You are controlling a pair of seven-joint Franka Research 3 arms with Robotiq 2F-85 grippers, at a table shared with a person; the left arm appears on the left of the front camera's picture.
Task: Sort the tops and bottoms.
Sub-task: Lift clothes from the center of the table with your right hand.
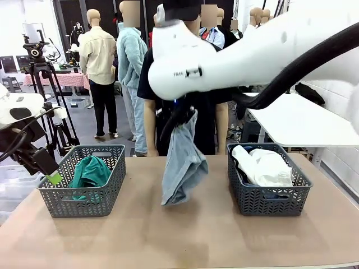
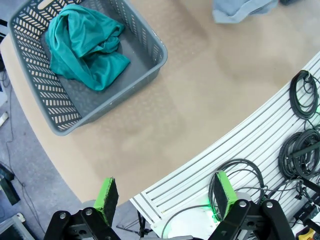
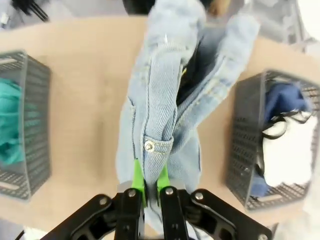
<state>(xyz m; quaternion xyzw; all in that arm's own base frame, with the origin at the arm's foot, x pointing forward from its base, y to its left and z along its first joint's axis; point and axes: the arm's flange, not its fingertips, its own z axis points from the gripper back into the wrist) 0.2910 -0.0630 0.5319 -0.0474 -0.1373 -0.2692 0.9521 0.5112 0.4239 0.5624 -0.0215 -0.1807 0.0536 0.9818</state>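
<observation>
Pale denim shorts (image 3: pixel 165 115), crumpled, button visible, hanging from clamped right hand (image 3: pixel 149 182).

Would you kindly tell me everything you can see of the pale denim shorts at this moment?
The pale light-blue denim shorts hang lengthwise from the right gripper, whose green pads pinch the waistband beside the metal button, fly open. They dangle over the middle of the table, between the two grey baskets. Their crumpled lower end hangs right at the tabletop; whether it touches is unclear. The fabric looks soft, faded and stitched at the seams.
</observation>
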